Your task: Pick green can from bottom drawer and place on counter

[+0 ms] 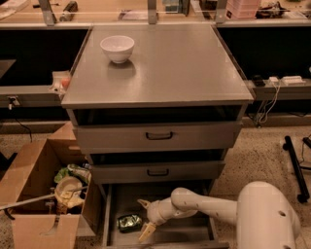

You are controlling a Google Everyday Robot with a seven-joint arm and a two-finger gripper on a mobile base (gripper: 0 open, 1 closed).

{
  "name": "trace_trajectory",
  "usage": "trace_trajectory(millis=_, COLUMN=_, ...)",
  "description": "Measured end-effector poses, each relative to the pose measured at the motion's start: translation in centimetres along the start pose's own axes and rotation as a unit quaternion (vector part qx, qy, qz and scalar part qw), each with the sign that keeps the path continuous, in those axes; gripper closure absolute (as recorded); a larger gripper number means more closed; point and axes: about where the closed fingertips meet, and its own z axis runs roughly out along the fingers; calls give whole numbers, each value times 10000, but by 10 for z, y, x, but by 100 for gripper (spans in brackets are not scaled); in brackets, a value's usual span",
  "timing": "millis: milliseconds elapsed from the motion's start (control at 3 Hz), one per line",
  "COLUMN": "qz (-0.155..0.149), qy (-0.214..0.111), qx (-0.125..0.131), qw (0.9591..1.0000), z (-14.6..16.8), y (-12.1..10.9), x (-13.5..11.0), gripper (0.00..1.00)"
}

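Note:
The green can [129, 222] lies on its side on the floor of the open bottom drawer [189, 231], at the left. My gripper [145, 217] is inside the drawer just right of the can, fingers spread, one fingertip [142, 202] above the can's level and one fingertip [144, 235] below it; it holds nothing. The white arm reaches in from the lower right. The counter [170, 68] is the grey cabinet top above, with a white bowl [117, 48] at its back left.
Two shut grey drawer fronts with black handles [159, 135] sit above the open drawer. A cardboard box [39, 194] with clutter stands on the floor to the left. A tan workbench [97, 9] runs behind. Cables [272, 97] hang at right.

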Motion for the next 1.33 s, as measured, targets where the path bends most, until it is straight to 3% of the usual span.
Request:
trace_trajectory(millis=333, qz=126, qy=-59, qx=159, qw=9998, z=26, y=-18, x=19, gripper=0)
trace_trajectory(millis=1333, qz=331, qy=597, qx=246, qw=9974, z=93, y=-69, x=72, gripper=0)
